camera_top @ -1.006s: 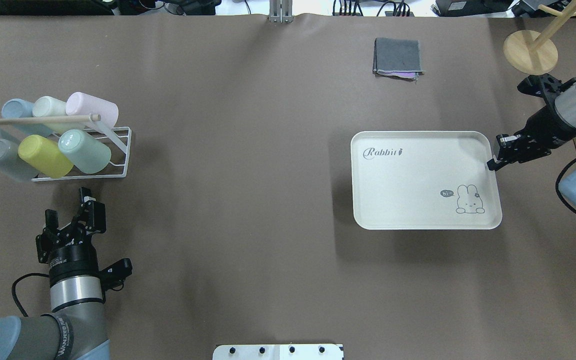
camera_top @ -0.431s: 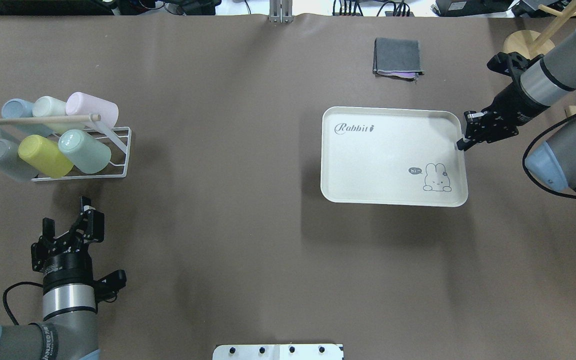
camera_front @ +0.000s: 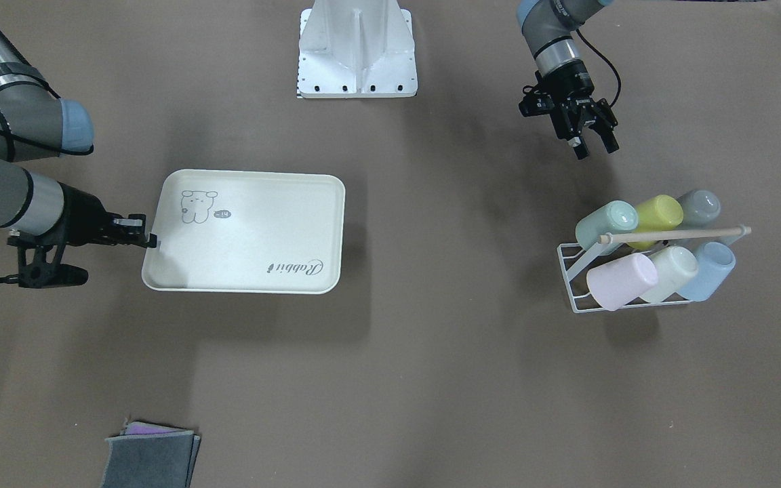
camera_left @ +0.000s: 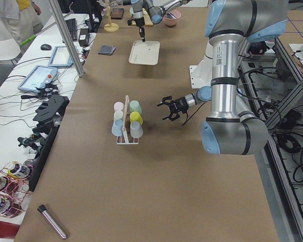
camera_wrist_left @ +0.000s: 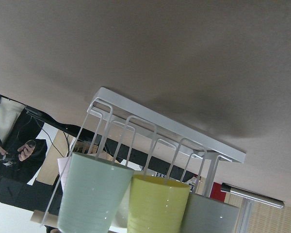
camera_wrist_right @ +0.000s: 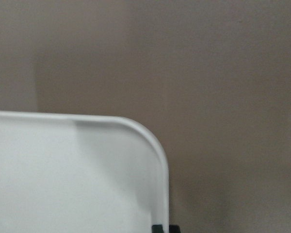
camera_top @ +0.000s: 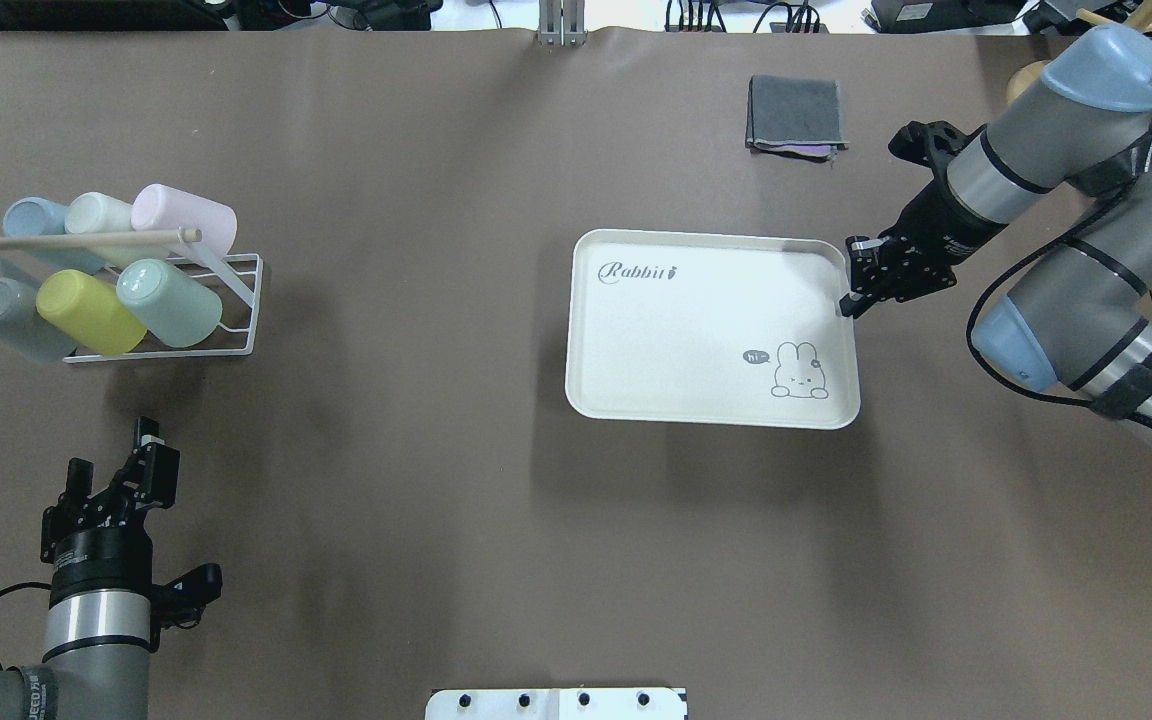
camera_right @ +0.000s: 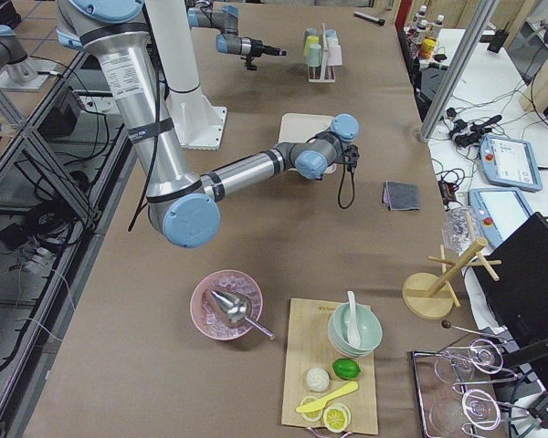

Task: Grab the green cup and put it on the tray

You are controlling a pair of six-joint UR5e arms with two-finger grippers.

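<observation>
The green cup (camera_top: 168,300) lies on its side in a white wire rack (camera_top: 236,322) at the left, next to a yellow-green cup (camera_top: 91,312). It also shows in the front view (camera_front: 606,224) and the left wrist view (camera_wrist_left: 89,196). My left gripper (camera_top: 116,468) is open and empty, a good way on the robot's side of the rack. My right gripper (camera_top: 848,303) is shut on the right rim of the cream tray (camera_top: 696,340) and holds it well above the table. The tray is bare.
The rack holds several other cups under a wooden rod (camera_top: 76,240). A folded grey cloth (camera_top: 796,115) lies at the far side behind the tray. The white base plate (camera_top: 556,703) sits at the near edge.
My right gripper has carried the tray leftward, towards the table's middle. My left arm has drawn back towards the robot, away from the rack.
</observation>
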